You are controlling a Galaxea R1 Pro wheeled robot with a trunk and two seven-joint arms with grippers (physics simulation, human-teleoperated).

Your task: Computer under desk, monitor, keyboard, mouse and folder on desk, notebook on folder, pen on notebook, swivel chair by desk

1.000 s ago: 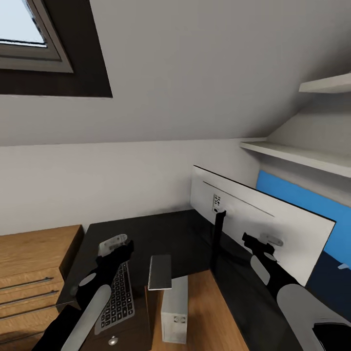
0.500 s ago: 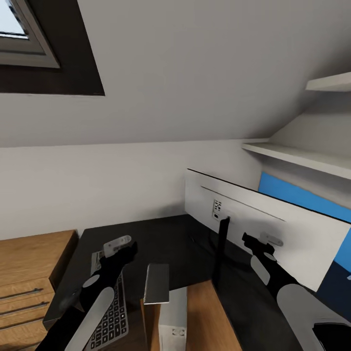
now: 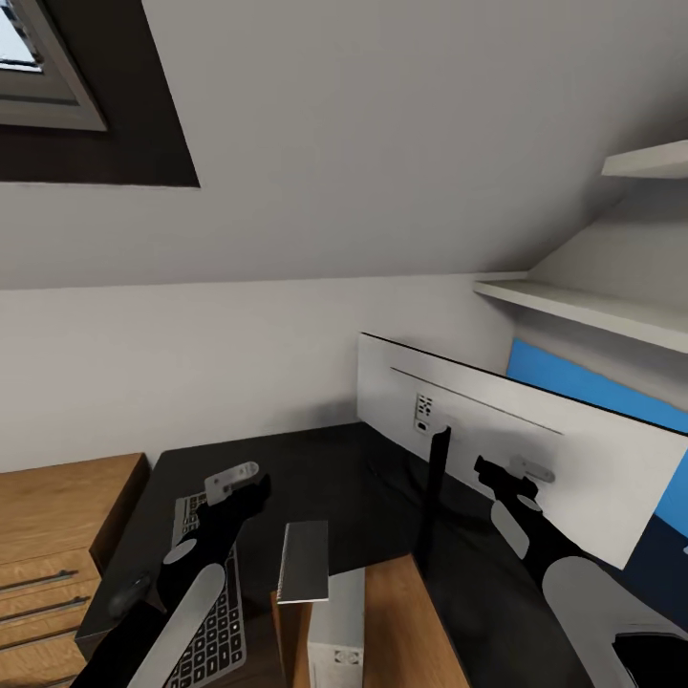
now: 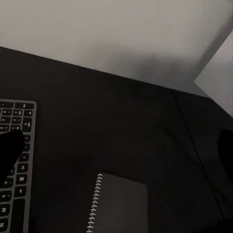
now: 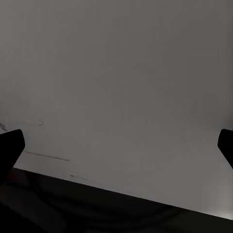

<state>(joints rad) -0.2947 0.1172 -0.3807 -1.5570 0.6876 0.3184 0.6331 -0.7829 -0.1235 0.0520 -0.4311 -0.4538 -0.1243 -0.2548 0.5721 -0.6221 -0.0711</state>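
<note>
On the black desk [image 3: 325, 468], the monitor [image 3: 506, 449] stands at the right, white back showing. Keyboard [image 3: 205, 592] lies near left, mouse [image 3: 129, 597] beside it, notebook [image 3: 304, 562] right of the keyboard. Computer [image 3: 336, 631] sits below. Left gripper [image 3: 234, 483] and right gripper [image 3: 511, 475] hover, fingers spread, holding nothing.

no readable text, keyboard [image 3: 208, 612] key legends too small

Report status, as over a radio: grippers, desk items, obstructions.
Left gripper open above the keyboard. Right gripper open facing the monitor back. Notebook on desk, beside keyboard.
</note>
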